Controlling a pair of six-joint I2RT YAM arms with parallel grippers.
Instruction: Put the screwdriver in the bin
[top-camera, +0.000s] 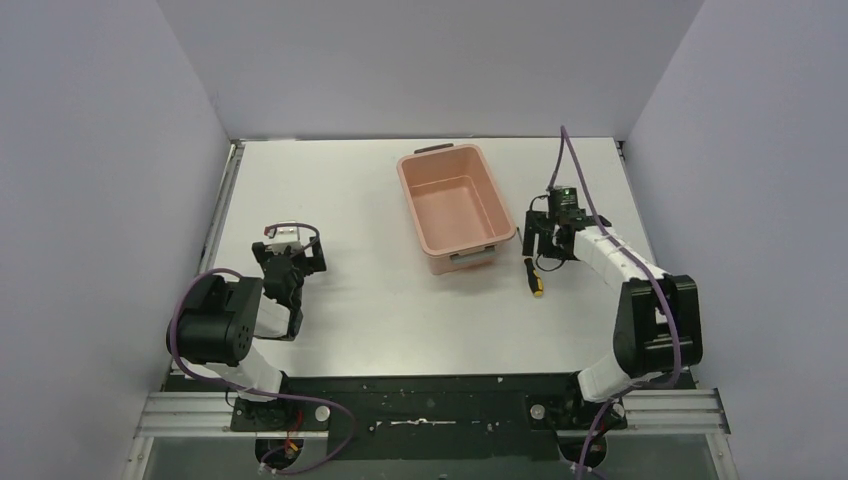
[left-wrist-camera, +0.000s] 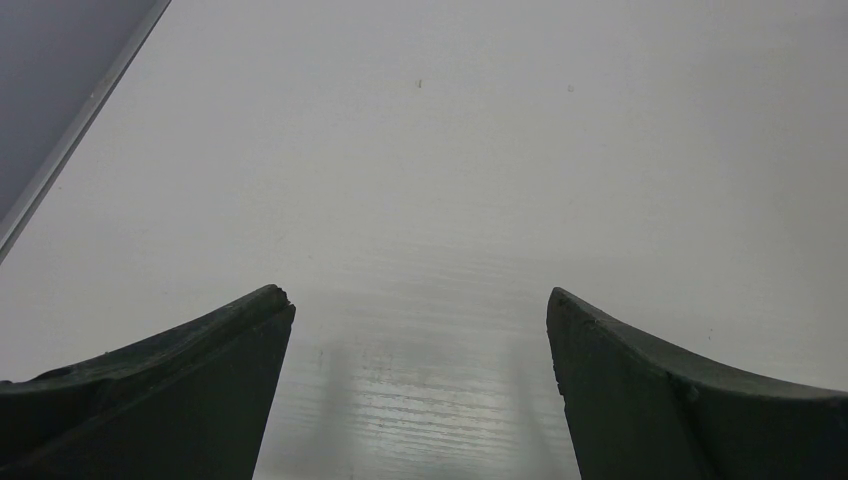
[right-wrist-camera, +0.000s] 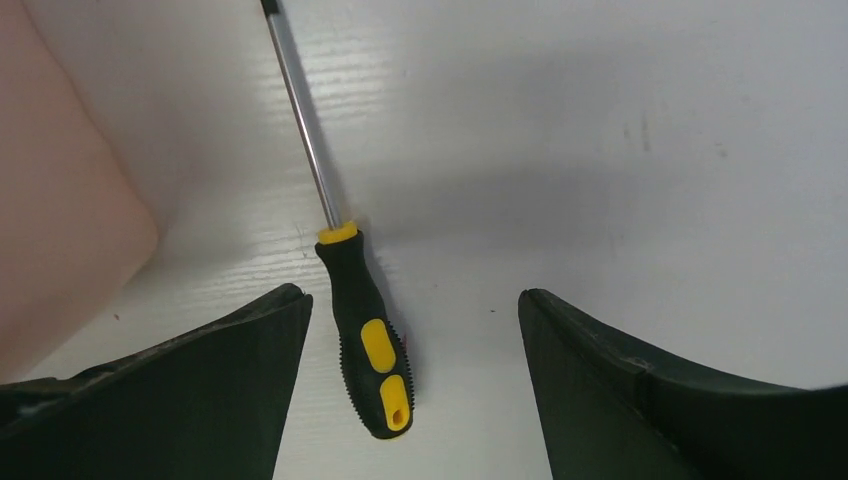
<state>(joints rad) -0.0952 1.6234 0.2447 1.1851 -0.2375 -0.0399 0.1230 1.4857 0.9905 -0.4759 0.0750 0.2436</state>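
The screwdriver (right-wrist-camera: 340, 236) lies flat on the white surface (top-camera: 350, 200), outside the bin (top-camera: 440, 153) and just beside its near right corner. Its handle points to the near side and its shaft to the far side. The shaft is thin, straight, shiny grey metal, turning dark at its far tip. The handle is black with a yellow collar where the shaft enters, a yellow oval inlay midway along, and a yellow patch with a small slot at the butt. Fine ribs run along the edges of the grip. It is much shorter than the salmon-pink bin, which has rounded corners, a flared rim and a dark grey handle at each short end.

The right claw (right-wrist-camera: 410, 295) hangs low over the handle with its two dark fingers spread apart. The handle lies between them, closer to the left finger, and neither finger touches it. The left claw (left-wrist-camera: 420, 295) sits well away on the left, its fingers also wide apart over bare surface, holding nothing.
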